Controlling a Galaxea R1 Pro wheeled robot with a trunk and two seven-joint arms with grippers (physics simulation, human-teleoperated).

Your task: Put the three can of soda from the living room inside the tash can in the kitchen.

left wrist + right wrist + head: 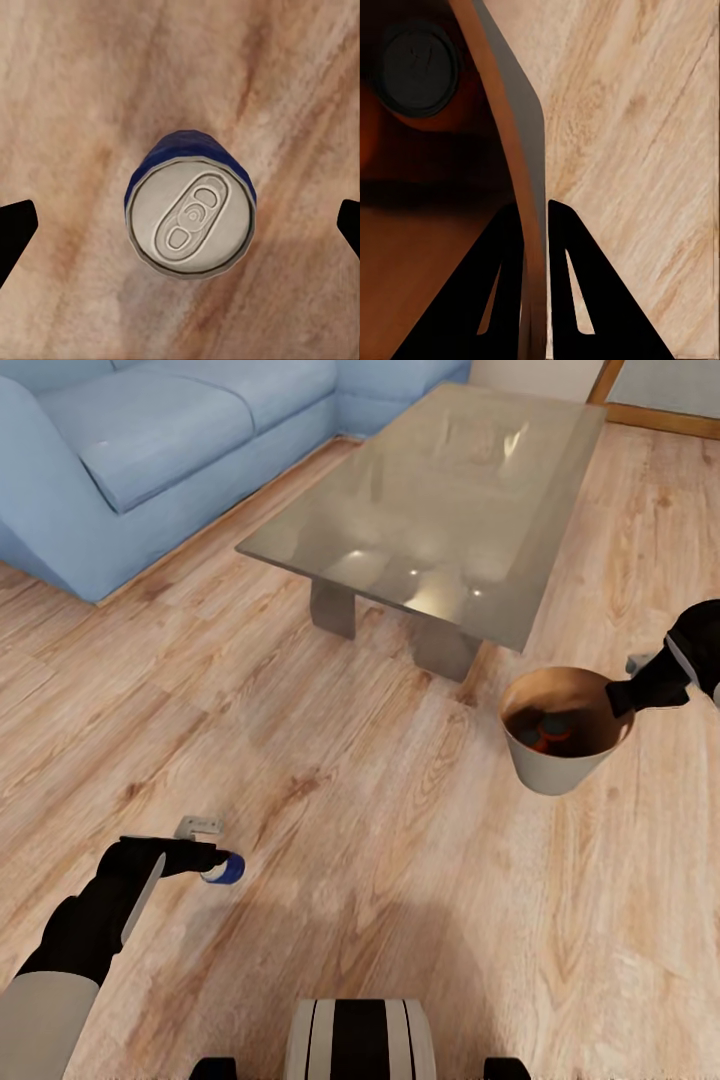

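A dark blue can of soda (227,870) (191,210) stands upright on the wood floor, its silver top facing the left wrist camera. My left gripper (208,862) (187,210) hangs over it, open, its fingers (16,229) wide on either side and clear of the can. My right gripper (622,696) (534,206) is shut on the rim of the tash can (560,765) (521,150), a pale bucket with an orange-brown inside. Within it lie an orange can (552,738) and another can's round top (420,69), in shadow.
A glass-topped coffee table (450,500) stands ahead of me, just beyond the bucket. The light-blue sofa (130,450) fills the far left. My base (360,1040) shows at the lower edge. Open plank floor lies between the two arms.
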